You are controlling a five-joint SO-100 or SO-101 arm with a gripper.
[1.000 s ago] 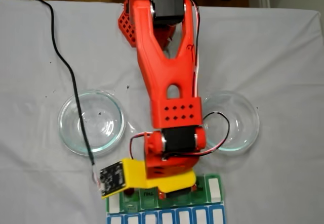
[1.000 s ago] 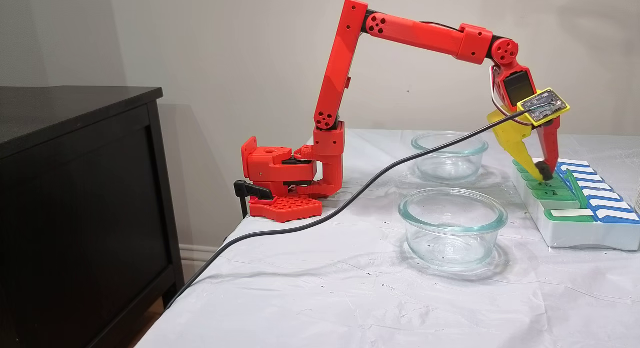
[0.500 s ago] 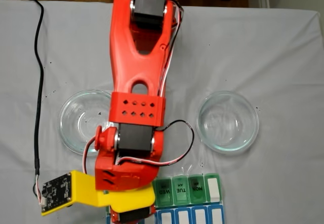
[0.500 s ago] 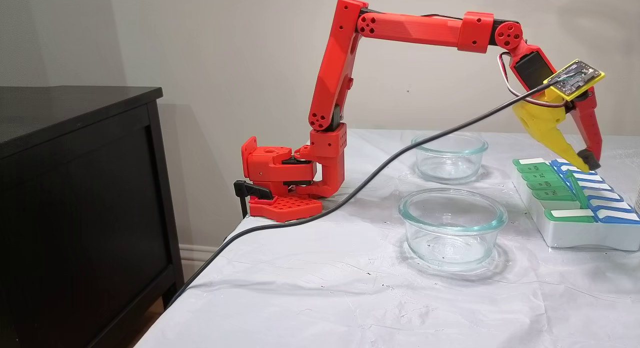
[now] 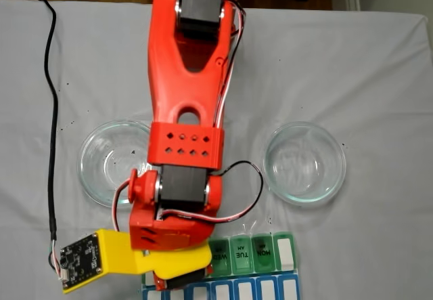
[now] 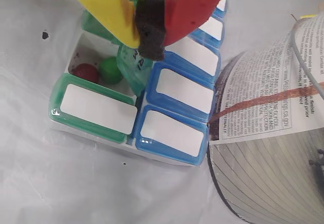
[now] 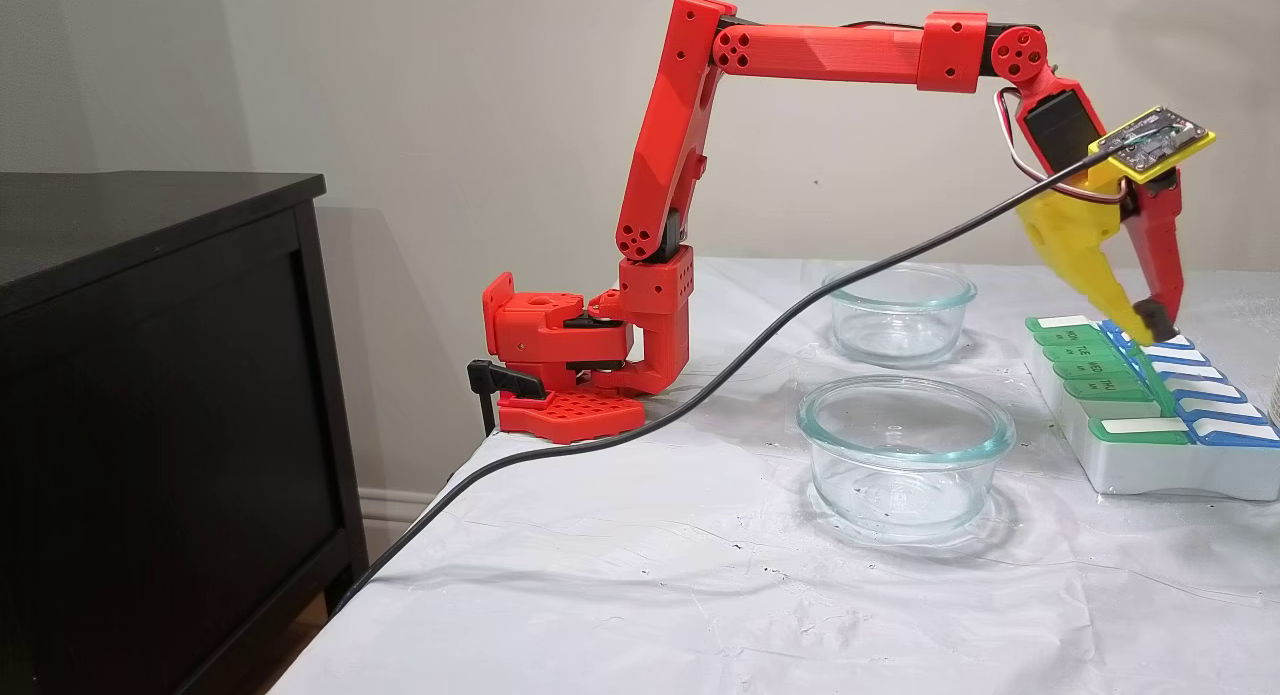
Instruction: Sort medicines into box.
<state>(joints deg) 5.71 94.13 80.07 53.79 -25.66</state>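
While my tool (image 6: 147, 29) hangs pinched shut on nothing above the box (image 6: 172, 133), a red medicine (image 6: 85, 73) and a green one (image 6: 109, 70) lie touching in the open compartment at its eight o'clock.

We see a bright red arm (image 7: 800, 55) with one yellow and one red finger, tipped in black foam. The box (image 6: 167, 95) has translucent green and blue lids with white labels. Inside sit a dark red ball (image 6: 85, 73) and a green ball (image 6: 110, 70). The surface (image 7: 640, 595) is white.
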